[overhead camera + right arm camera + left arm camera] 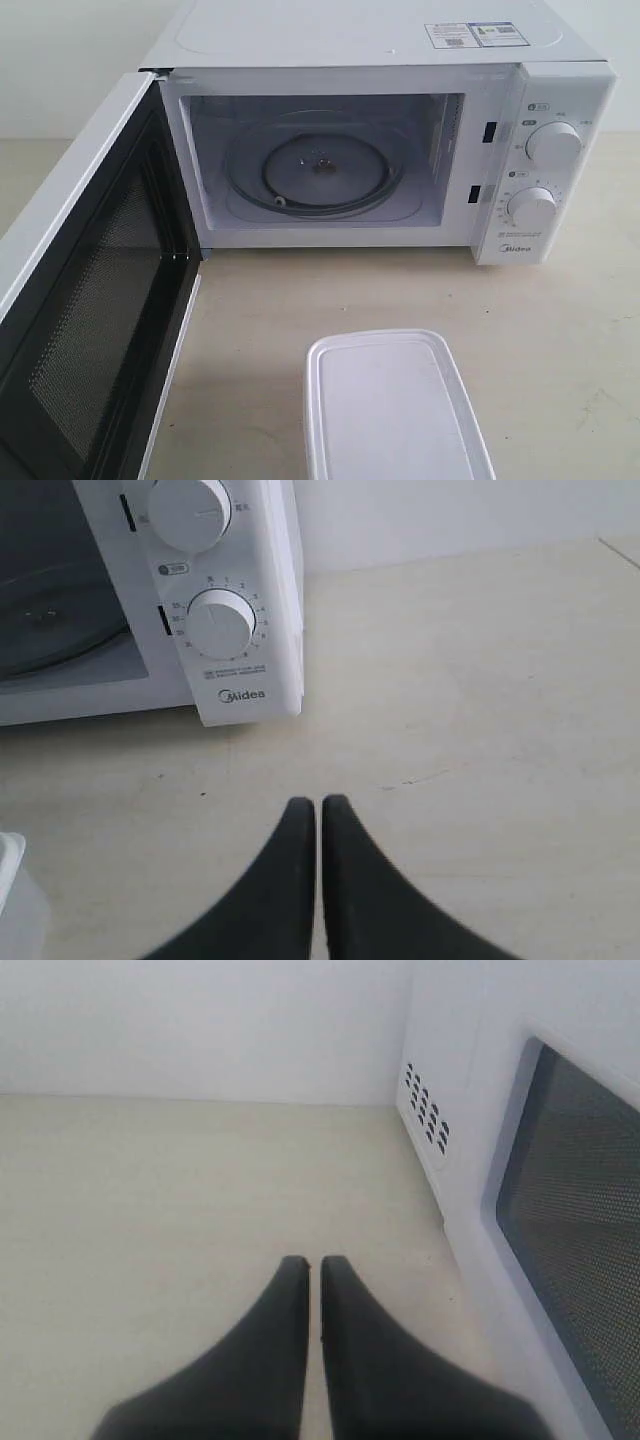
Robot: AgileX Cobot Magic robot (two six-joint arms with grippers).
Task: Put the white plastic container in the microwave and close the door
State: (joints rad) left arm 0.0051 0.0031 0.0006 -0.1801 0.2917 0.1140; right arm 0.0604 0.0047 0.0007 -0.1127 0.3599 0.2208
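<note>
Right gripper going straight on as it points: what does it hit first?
Likely the bare table; the right gripper aims just past the microwave, though depth is unclear.

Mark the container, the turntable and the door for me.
container (pixel 393 408), exterior view, on the middle of its lid.
turntable (pixel 319 170), exterior view, on the centre of the glass plate.
door (pixel 88 335), exterior view, on the black mesh of its inner face; it stands open.

The microwave (pixel 350 30) is white, its door (pixel 95 300) black inside (mesh pattern).
</note>
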